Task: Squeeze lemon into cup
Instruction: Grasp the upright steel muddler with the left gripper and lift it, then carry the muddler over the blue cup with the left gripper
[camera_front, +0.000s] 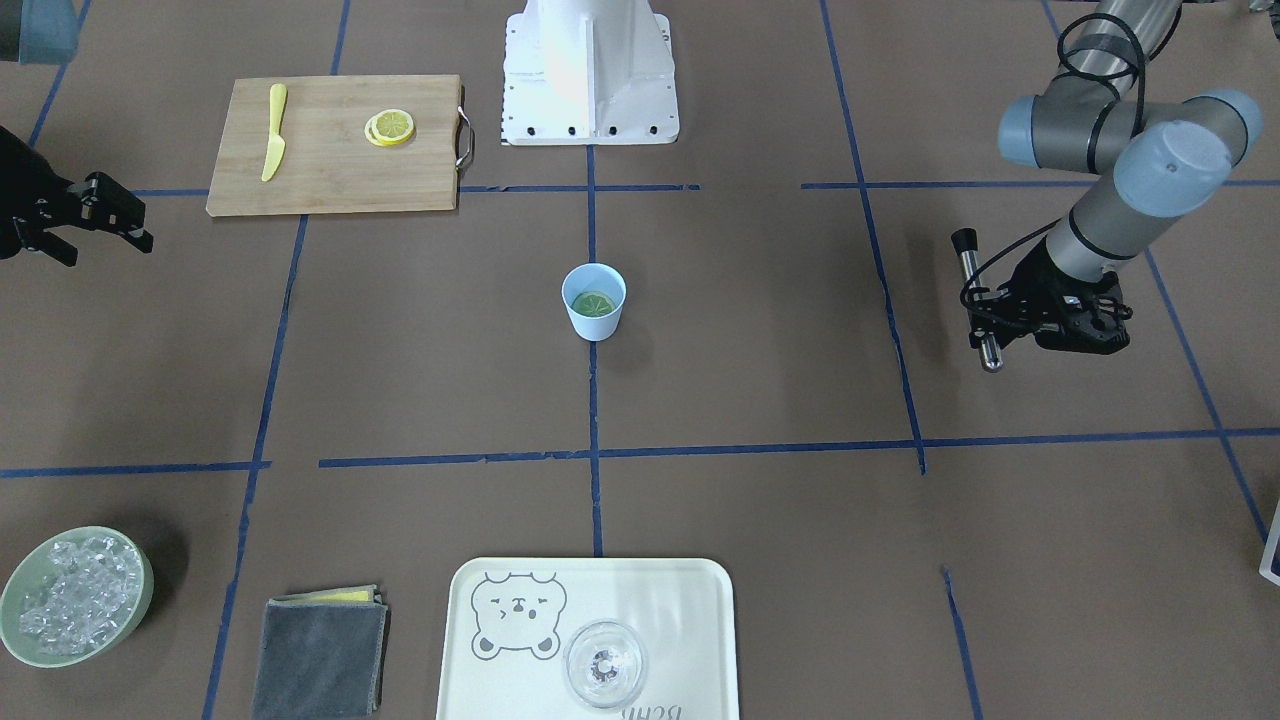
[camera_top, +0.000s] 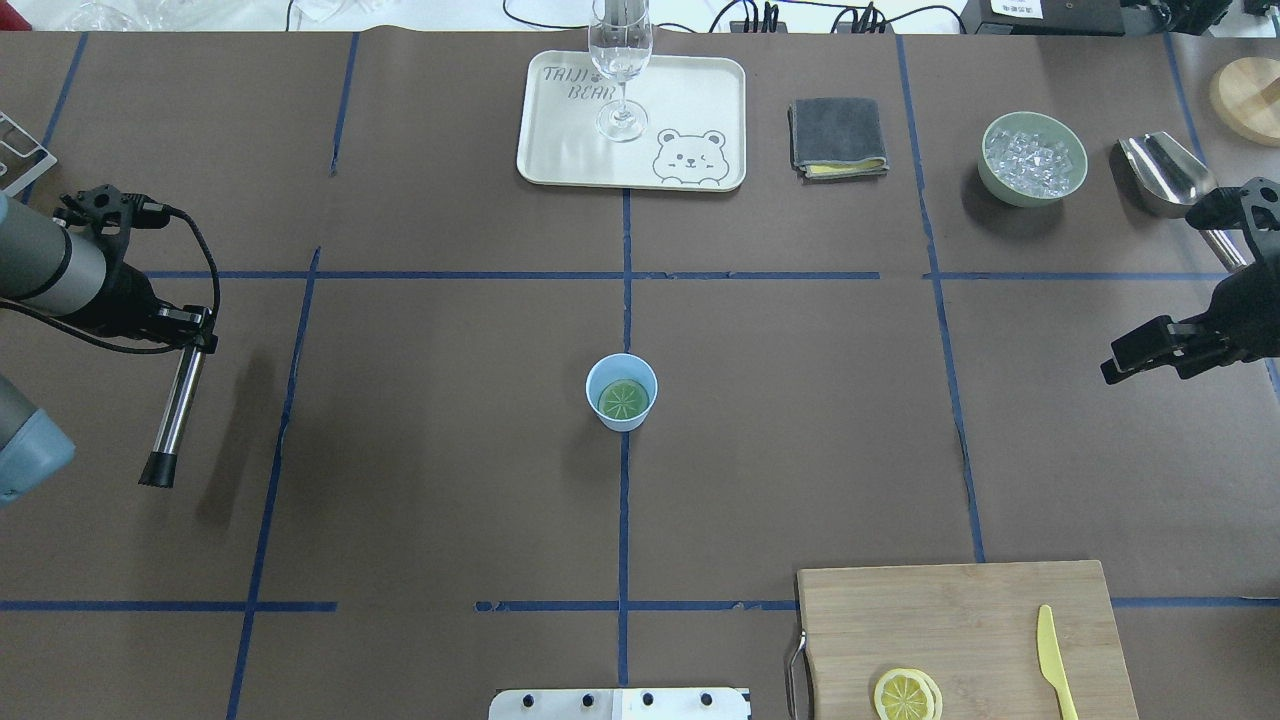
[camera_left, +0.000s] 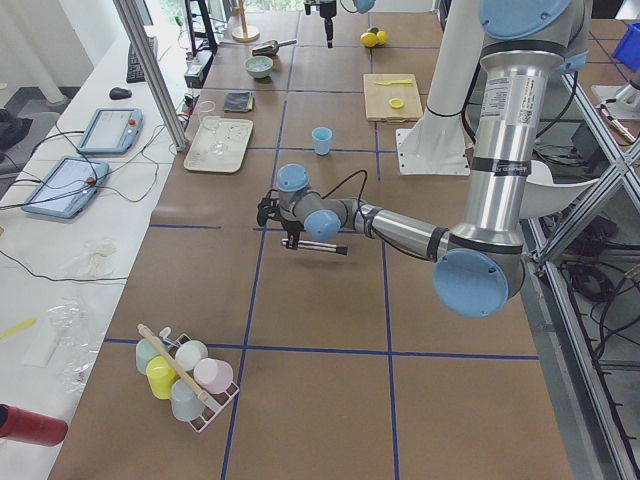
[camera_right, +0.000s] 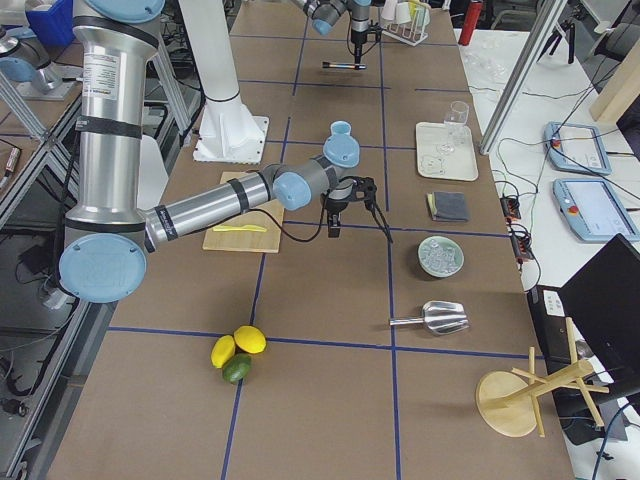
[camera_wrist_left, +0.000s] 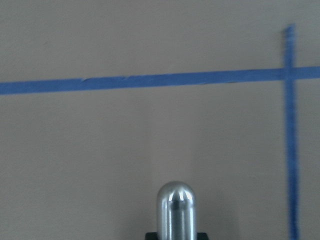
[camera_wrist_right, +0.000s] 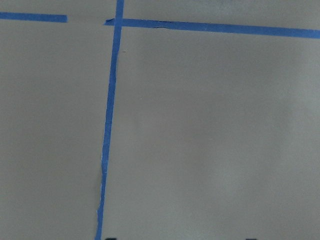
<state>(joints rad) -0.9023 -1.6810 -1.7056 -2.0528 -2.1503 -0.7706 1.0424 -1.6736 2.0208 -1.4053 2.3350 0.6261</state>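
Brown paper with blue tape lines is all that lies between my claws and the cup (camera_front: 594, 328). It stands upright between them, well apart from both, with a lime slice (camera_top: 623, 399) lying flat in its bottom.

My left claw (camera_top: 192, 335) is clenched on a metal rod (camera_top: 175, 410) near its rounded steel end. The rod lies about level above the paper, black cap pointing back toward my base, and that forearm comes in low. My right claw (camera_top: 1128, 357) hangs over the paper with its fingers spread, gripping nothing.

Back toward my base from the right claw sits a wooden cutting board (camera_top: 960, 620) with a stacked pair of slices (camera_top: 908, 695) and a yellow knife (camera_top: 1052, 660). Just beyond that claw is a metal scoop (camera_top: 1160, 175), and beside it a green bowl (camera_top: 1000, 185) of ice. Further inward sits a folded grey cloth (camera_top: 836, 135).

Past the cup, at the far edge, a cream tray (camera_top: 560, 140) carries a stemmed glass (camera_top: 621, 60). It has a bear drawing and the word "BEAR"; the word above that I can't read for sure.
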